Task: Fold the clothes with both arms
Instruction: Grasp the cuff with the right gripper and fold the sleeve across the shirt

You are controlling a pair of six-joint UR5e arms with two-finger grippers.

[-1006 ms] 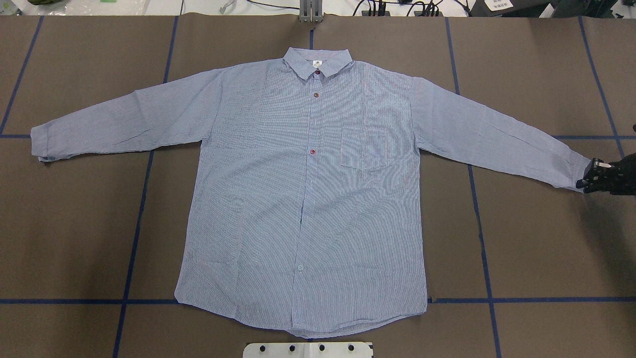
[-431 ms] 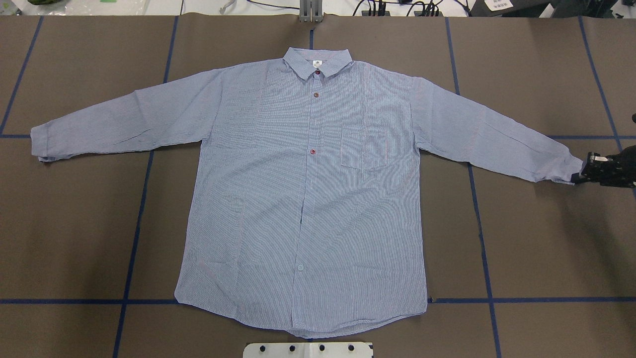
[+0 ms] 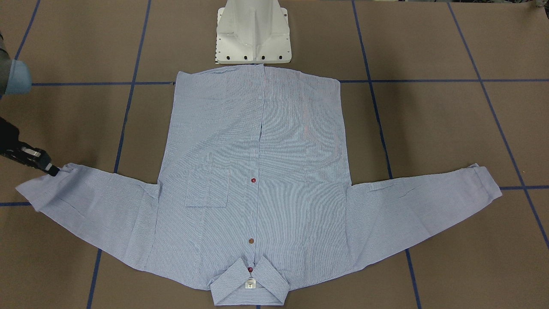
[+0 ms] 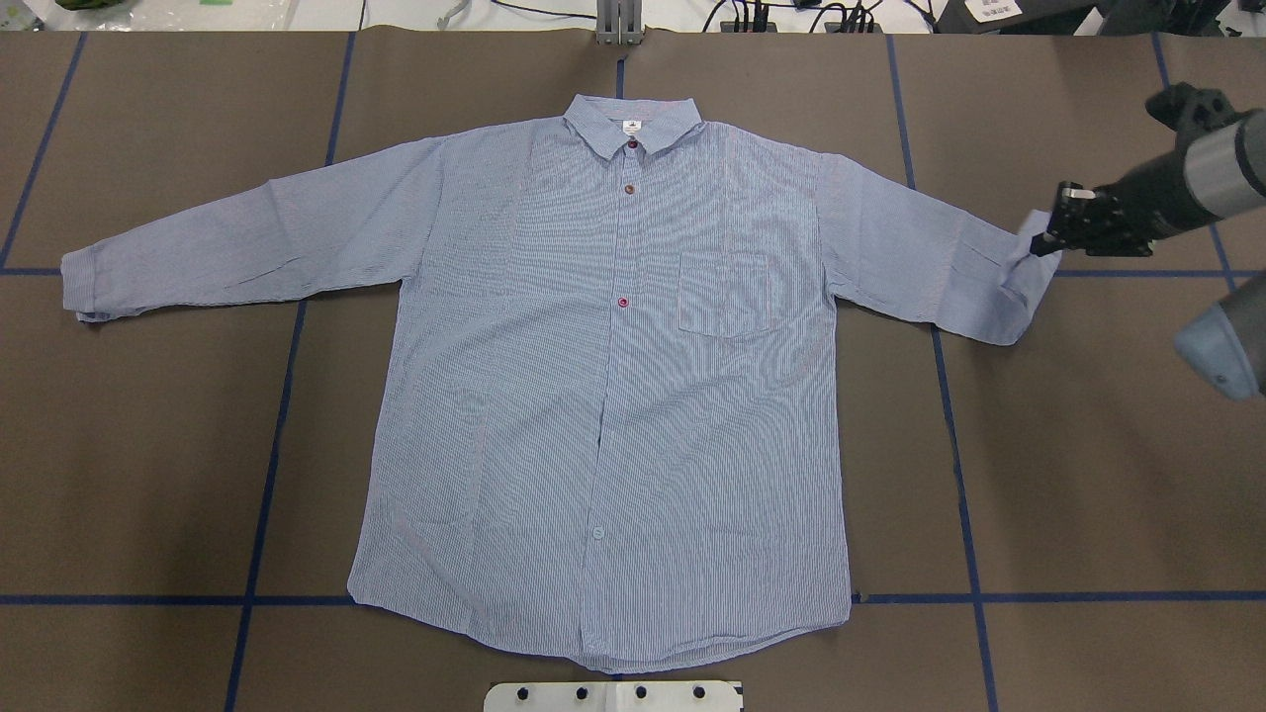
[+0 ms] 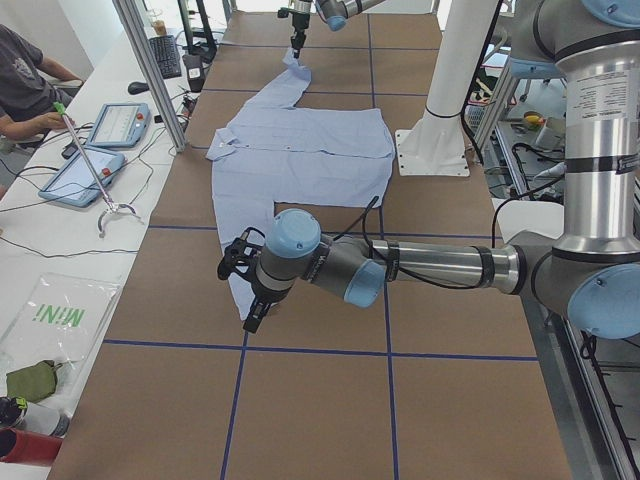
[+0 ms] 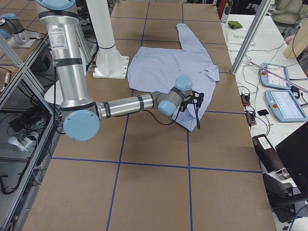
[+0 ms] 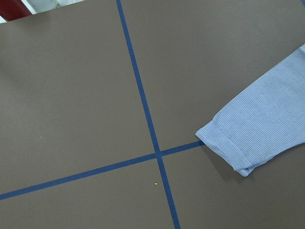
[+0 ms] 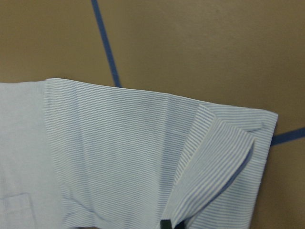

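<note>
The right gripper (image 4: 1046,240) is largely cut off in its own wrist view, where only the dark fingertips (image 8: 165,223) show at the bottom edge, closed on a raised fold of striped cloth. The left gripper (image 5: 245,290) is seen only from the table's end, and whether its fingers are apart or together cannot be told; no part of it shows in its own wrist view. It does not touch the cloth beneath it. The right arm (image 4: 1187,188) is cut off at the edge of the overhead view, its wrist reaching inward with the held cuff (image 4: 1034,259) pinched and lifted off the table (image 4: 1088,475). Below this gripper the sleeve end is doubled back on itself. The rest of the shirt (image 4: 613,396) is spread flat, front up and buttoned, off to the gripper's side towards the middle of the table. The left arm (image 5: 430,265) is stretched out high and level over the table. The other cuff (image 7: 224,143) is seen lying flat beside a crossing of blue tape lines (image 7: 157,153).
</note>
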